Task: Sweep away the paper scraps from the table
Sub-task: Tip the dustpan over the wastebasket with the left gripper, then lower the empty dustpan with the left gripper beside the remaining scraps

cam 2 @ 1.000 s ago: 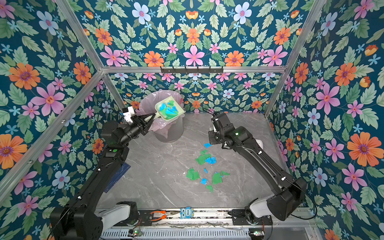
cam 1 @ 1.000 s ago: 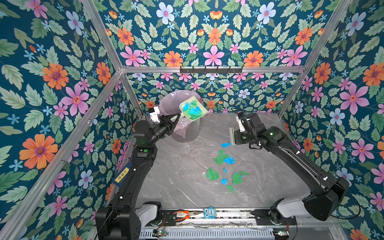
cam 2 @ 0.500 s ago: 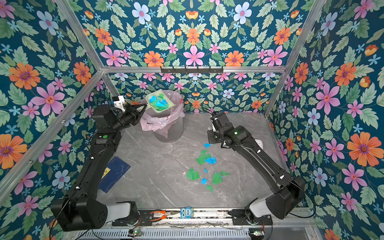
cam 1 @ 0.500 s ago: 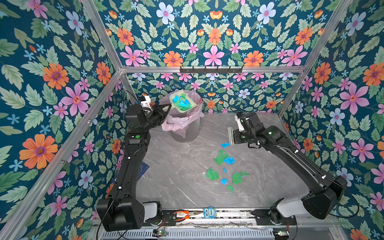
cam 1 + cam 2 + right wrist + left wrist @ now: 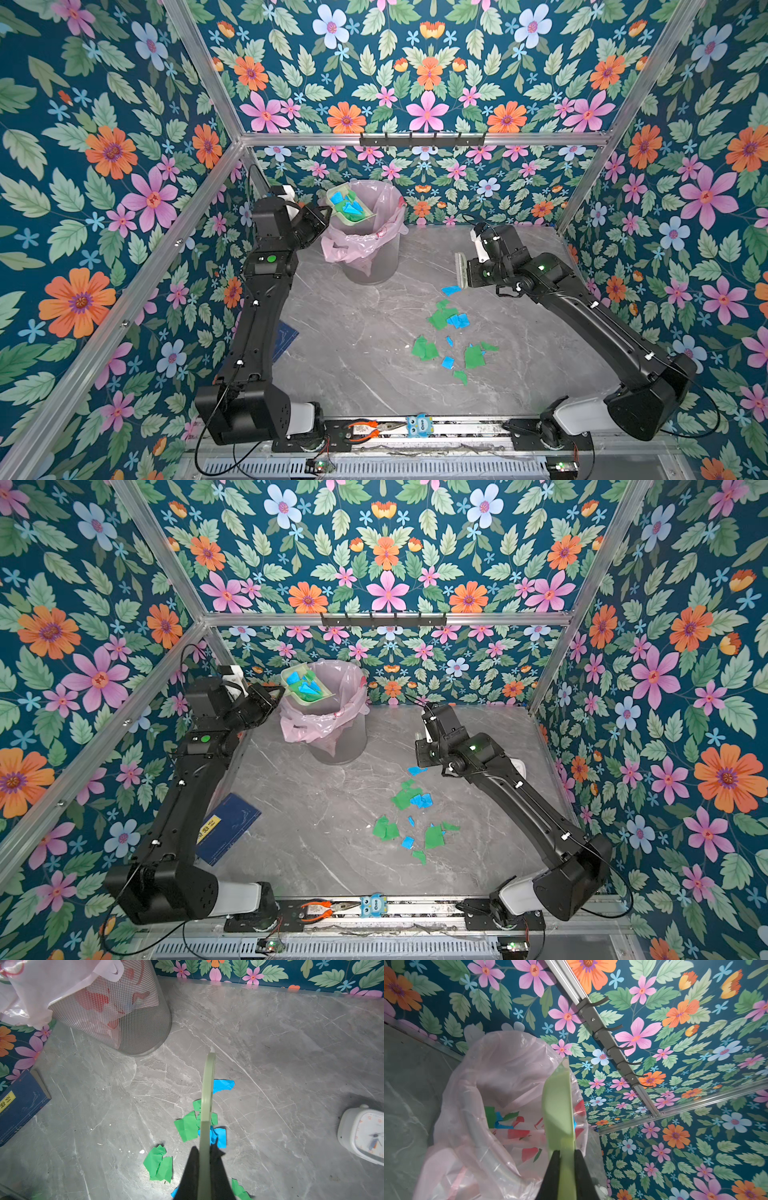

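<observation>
I count 1 bin [image 5: 374, 266] upper centre, 1 dustpan [image 5: 558, 1105] over it w/ scraps [image 5: 347, 207] — L gripper [image 5: 566, 1151] pinching it, R gripper [image 5: 204, 1147] pinching 1 brush [image 5: 208, 1084]; approx. 11 scraps mid-table [image 5: 357, 332].

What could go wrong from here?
1. The dustpan, clamped in the left gripper, carries scraps over the bin near its rim; a sloppy tilt could spill some outside or snag the loose liner.
2. Other scraps lie spread on the table; the brush in the right gripper may scatter or miss some.
3. The clock stands by the right arm; a wide sweep could hit it.
</observation>
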### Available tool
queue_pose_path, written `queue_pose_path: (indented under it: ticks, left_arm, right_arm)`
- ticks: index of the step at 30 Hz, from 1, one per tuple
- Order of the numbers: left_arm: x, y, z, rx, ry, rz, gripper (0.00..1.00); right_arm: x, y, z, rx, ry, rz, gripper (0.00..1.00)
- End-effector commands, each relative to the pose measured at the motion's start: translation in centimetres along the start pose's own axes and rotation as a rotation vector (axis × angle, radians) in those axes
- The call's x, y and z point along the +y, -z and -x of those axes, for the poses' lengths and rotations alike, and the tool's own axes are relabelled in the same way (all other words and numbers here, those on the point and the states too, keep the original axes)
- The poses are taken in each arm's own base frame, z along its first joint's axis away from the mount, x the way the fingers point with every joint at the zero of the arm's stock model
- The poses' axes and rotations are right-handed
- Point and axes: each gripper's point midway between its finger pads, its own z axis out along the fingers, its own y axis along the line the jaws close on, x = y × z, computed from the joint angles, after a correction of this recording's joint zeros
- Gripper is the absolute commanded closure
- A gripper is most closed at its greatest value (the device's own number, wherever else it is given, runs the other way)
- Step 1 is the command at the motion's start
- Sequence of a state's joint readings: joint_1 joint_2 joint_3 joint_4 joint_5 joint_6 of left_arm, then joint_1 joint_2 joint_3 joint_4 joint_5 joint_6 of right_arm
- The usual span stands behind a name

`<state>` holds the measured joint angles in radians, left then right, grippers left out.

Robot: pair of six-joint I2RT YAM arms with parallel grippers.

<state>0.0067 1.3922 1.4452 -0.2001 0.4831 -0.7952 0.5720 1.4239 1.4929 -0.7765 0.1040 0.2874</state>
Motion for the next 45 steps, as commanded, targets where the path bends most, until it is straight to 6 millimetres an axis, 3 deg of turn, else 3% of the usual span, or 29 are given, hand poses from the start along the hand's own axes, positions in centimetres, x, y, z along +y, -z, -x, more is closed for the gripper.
queue_pose_path:
  ticks: [1, 8, 17, 27, 38, 45]
  left_arm:
    - [2.1, -0.8, -0.4, 0.026, -0.067, 0.087, 1.00]
    - [4.0, -1.1, 0.1, 0.021, -0.141, 0.196, 1.00]
    - [4.3, -1.2, 0.6, 0.000, -0.184, 0.236, 1.00]
    - [2.6, -1.7, 1.8, -0.001, -0.249, 0.249, 1.00]
    - [-1.6, -4.4, -0.4, 0.061, -0.424, 0.287, 1.00]
    - [-1.1, -4.1, -0.3, 0.066, -0.524, 0.407, 1.00]
  right_arm:
    - [-0.3, 0.0, 0.3, -0.016, -0.001, -0.022, 1.00]
    - [-0.5, 0.0, -0.1, -0.014, 0.001, -0.026, 1.00]
    - [-0.7, 0.4, 0.2, -0.024, 0.011, -0.035, 1.00]
    - [-0.7, 0.7, 0.5, -0.039, 0.017, -0.036, 1.00]
    - [-0.8, 1.4, 1.2, -0.065, 0.025, -0.038, 1.00]
    - [-1.1, 1.8, 1.0, -0.074, 0.024, -0.040, 1.00]
